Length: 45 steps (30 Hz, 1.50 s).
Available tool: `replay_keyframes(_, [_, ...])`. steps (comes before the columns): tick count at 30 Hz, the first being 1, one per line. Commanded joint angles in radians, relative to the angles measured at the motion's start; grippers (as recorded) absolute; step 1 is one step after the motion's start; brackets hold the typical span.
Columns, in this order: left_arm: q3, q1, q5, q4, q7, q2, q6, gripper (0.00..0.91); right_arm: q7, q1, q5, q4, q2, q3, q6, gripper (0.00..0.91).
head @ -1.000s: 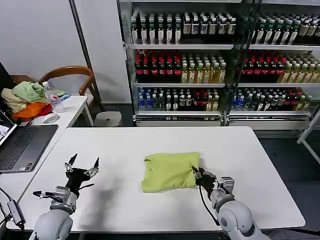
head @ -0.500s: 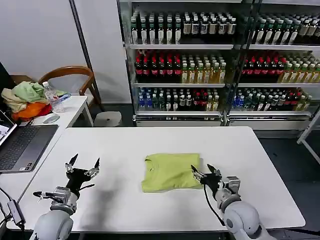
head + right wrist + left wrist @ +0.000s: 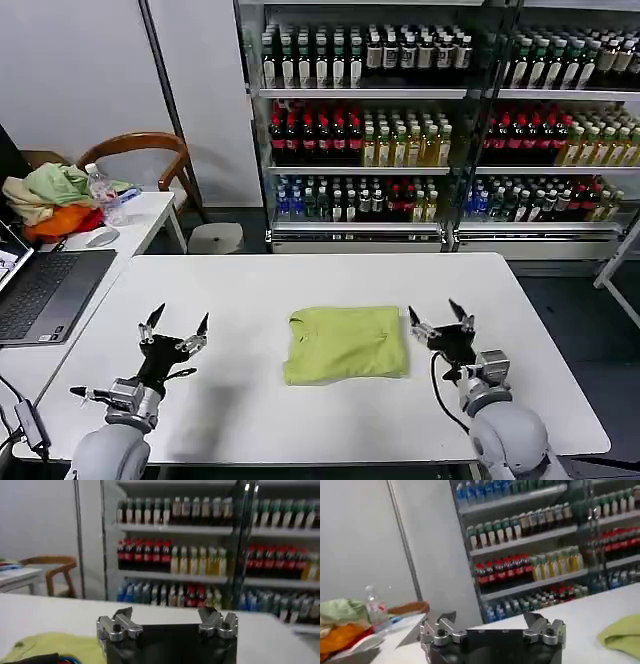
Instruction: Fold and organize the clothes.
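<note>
The clothes, a lime yellow-green T-shirt (image 3: 345, 343), lie folded into a flat rectangle at the middle of the white table (image 3: 250, 285). My right gripper (image 3: 434, 311) stands open just right of the shirt's right edge, apart from it, with nothing between its fingers. My left gripper (image 3: 180, 321) is open too, well left of the shirt near the table's front, and holds nothing. The left wrist view has its open gripper (image 3: 489, 617) with a corner of the shirt (image 3: 622, 635) farther off. The right wrist view has its open gripper (image 3: 165, 612) and the shirt (image 3: 55, 645) beside it.
A laptop (image 3: 40, 290), a mouse (image 3: 100, 237), a water bottle (image 3: 105, 195) and a heap of pale green, beige and orange garments (image 3: 55, 200) sit on the side table at left. A wooden chair (image 3: 150, 150), a stool (image 3: 215, 238) and drink shelves (image 3: 400, 130) stand behind.
My right gripper was shut on the shirt's right edge; it has let go, opened and drawn back to the right. The left gripper rose slightly.
</note>
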State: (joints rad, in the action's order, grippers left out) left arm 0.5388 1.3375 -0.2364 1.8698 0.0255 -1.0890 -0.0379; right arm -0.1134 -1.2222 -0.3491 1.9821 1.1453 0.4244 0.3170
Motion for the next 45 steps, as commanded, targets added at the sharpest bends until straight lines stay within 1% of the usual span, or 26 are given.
replay_keyframes(1, [0.002, -0.009, 0.009, 0.023, -0.013, 0.002, 0.056, 0.907, 0.039, 0.042, 0.18, -0.077, 0.006, 0.065, -0.111, 0.907])
replay_keyframes(5, [0.004, -0.026, 0.008, 0.028, -0.014, 0.013, 0.055, 0.907, 0.039, 0.059, 0.178, -0.117, 0.006, 0.08, -0.136, 0.907])
replay_keyframes(9, [-0.006, -0.052, 0.023, 0.025, -0.015, 0.009, 0.049, 0.907, 0.045, 0.063, 0.179, -0.132, 0.003, 0.106, -0.14, 0.907])
replay_keyframes(10, [-0.012, -0.057, 0.023, 0.033, -0.014, 0.004, 0.019, 0.907, 0.046, 0.064, 0.179, -0.138, 0.0, 0.112, -0.141, 0.907])
replay_keyframes(13, [-0.024, -0.074, 0.021, 0.037, -0.015, -0.004, -0.006, 0.907, 0.048, 0.065, 0.177, -0.162, -0.006, 0.126, -0.151, 0.907])
replay_keyframes(18, [-0.043, -0.11, 0.054, -0.001, -0.015, -0.01, 0.0, 0.907, 0.056, 0.064, 0.17, -0.188, -0.01, 0.139, -0.179, 0.907])
replay_keyframes(21, [-0.046, -0.12, 0.09, -0.03, -0.019, -0.005, 0.036, 0.907, 0.066, 0.066, 0.164, -0.195, -0.01, 0.143, -0.188, 0.907])
replay_keyframes(25, [-0.047, -0.124, 0.08, -0.045, -0.021, 0.0, 0.047, 0.907, 0.071, 0.07, 0.166, -0.199, -0.012, 0.141, -0.188, 0.907])
replay_keyframes(28, [-0.047, -0.127, 0.077, -0.051, -0.032, 0.003, 0.063, 0.907, 0.064, 0.077, 0.167, -0.198, -0.01, 0.137, -0.192, 0.907])
replay_keyframes(30, [-0.047, -0.127, 0.077, -0.052, -0.035, 0.003, 0.064, 0.907, 0.061, 0.08, 0.184, -0.198, -0.01, 0.135, -0.185, 0.907])
replay_keyframes(31, [-0.046, -0.126, 0.071, -0.052, -0.043, 0.003, 0.065, 0.907, 0.061, 0.086, 0.2, -0.207, -0.007, 0.132, -0.207, 0.907])
replay_keyframes(34, [-0.049, -0.119, 0.068, -0.053, -0.05, 0.003, 0.084, 0.907, 0.072, 0.085, 0.201, -0.213, -0.003, 0.129, -0.225, 0.907])
replay_keyframes(38, [-0.05, -0.117, 0.057, -0.055, -0.058, 0.005, 0.114, 0.907, 0.083, 0.082, 0.213, -0.208, 0.0, 0.128, -0.231, 0.907])
replay_keyframes(39, [-0.052, -0.118, 0.063, -0.057, -0.057, 0.007, 0.128, 0.907, 0.078, 0.083, 0.23, -0.207, 0.002, 0.13, -0.235, 0.907])
replay_keyframes(43, [-0.053, -0.108, 0.113, -0.066, -0.092, -0.001, 0.206, 0.907, 0.077, 0.083, 0.247, -0.195, -0.001, 0.137, -0.239, 0.907])
replay_keyframes(45, [-0.05, -0.095, 0.111, -0.052, -0.11, -0.008, 0.209, 0.907, 0.082, 0.081, 0.269, -0.2, -0.006, 0.14, -0.248, 0.907])
